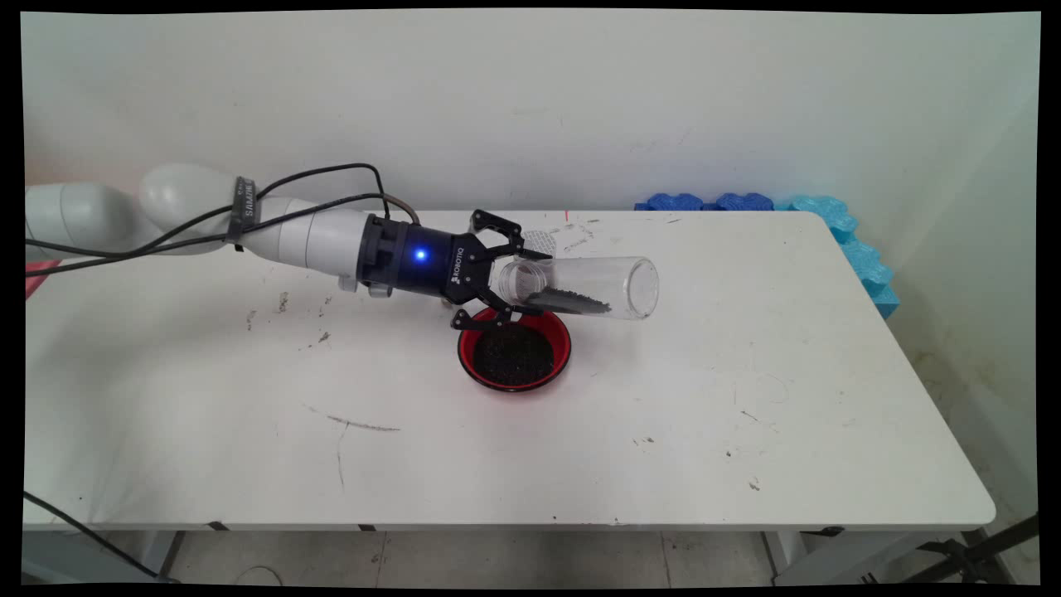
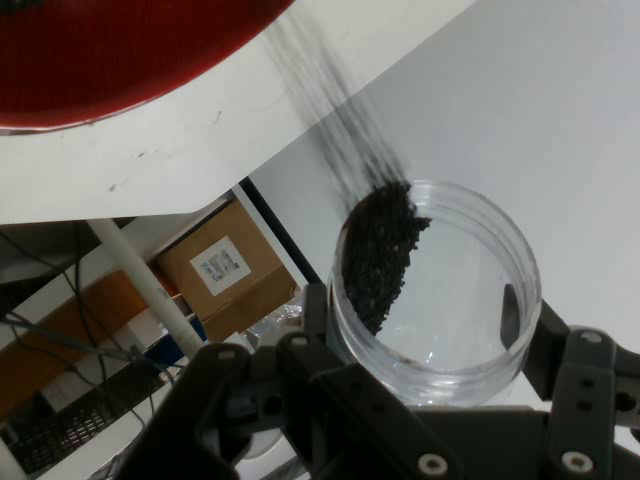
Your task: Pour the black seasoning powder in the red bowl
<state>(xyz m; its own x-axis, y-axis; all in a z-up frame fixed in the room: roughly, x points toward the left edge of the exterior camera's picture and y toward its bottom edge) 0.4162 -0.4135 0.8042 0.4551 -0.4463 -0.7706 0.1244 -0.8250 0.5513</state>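
My gripper is shut on a clear plastic jar, which it holds on its side and nearly level, pointing right. A streak of dark granules lies along the jar's lower wall. Just below the jar, a red bowl stands on the table with a layer of dark granules in it. In the hand view the jar sits between the fingers, with granules heaped against its left wall. The red bowl fills the top left corner.
A small white cross-hatched patch lies on the table behind the gripper. Blue foam pieces line the table's far right corner. Black cables hang along the arm. A cardboard box sits on the floor beyond the table edge.
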